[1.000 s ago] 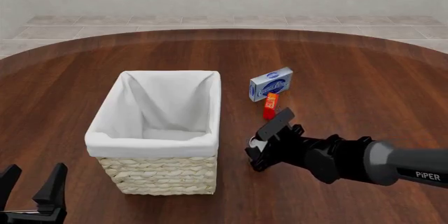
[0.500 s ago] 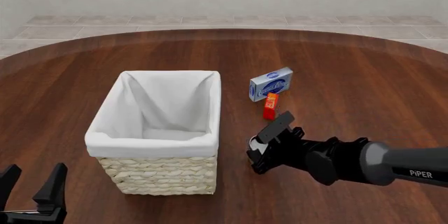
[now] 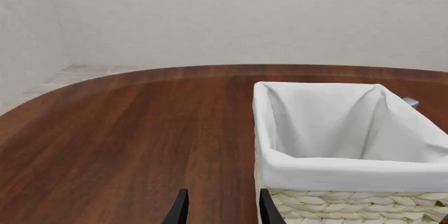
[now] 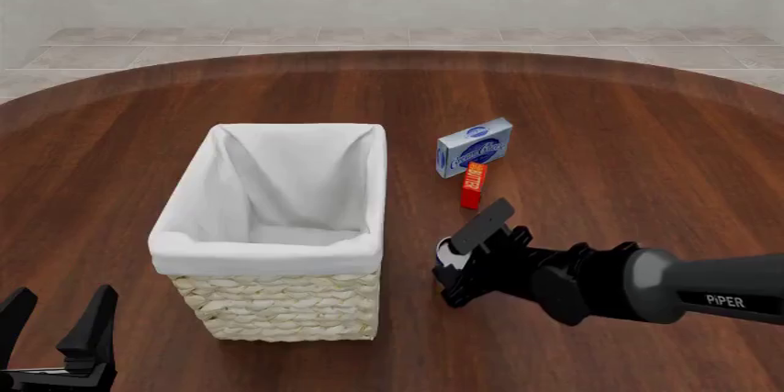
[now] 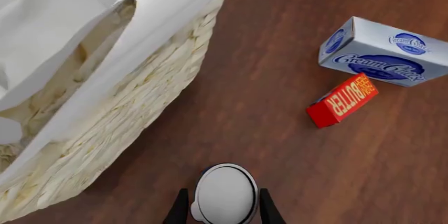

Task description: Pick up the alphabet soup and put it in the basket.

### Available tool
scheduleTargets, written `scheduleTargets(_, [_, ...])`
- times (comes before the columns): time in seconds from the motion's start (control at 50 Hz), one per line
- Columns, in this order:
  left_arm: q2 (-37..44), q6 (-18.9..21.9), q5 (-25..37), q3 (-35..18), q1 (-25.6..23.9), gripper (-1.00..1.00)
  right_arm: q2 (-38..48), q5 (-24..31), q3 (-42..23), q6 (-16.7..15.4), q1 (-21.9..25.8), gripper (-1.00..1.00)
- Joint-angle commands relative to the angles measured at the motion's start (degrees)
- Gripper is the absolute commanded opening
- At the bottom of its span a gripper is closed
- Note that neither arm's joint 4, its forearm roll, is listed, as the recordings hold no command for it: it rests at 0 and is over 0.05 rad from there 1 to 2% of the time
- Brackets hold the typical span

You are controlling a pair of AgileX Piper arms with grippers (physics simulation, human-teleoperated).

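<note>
— Legible markings, please.
— The blue-white box point(image 5: 386, 52) carries "Cream Cheese" in script across its broad face, repeated small in an oval on its top; in the front view that lettering is blurred.
— The small red box point(image 5: 342, 101)?
— "BUTTER" in yellow capitals along its side.
— Anything on the equipment?
— "PiPER" in white on the right arm point(image 4: 722, 289)'s grey link. No lettering can be read on the soup can point(image 5: 224, 193).
</note>
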Motion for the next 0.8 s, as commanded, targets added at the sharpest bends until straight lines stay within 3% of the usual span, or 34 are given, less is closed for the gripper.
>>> scheduleTargets(0.02, [0.18,-0.01,-0.1,0.0,0.01,1.0,1.09,-0.69,0.2,0.01,0.3,1.0])
scheduleTargets(0.8, [0.85,0.02,-0.46,0.01,0.05,1.0,1.99,-1.67,0.44,0.17,0.52,1.0])
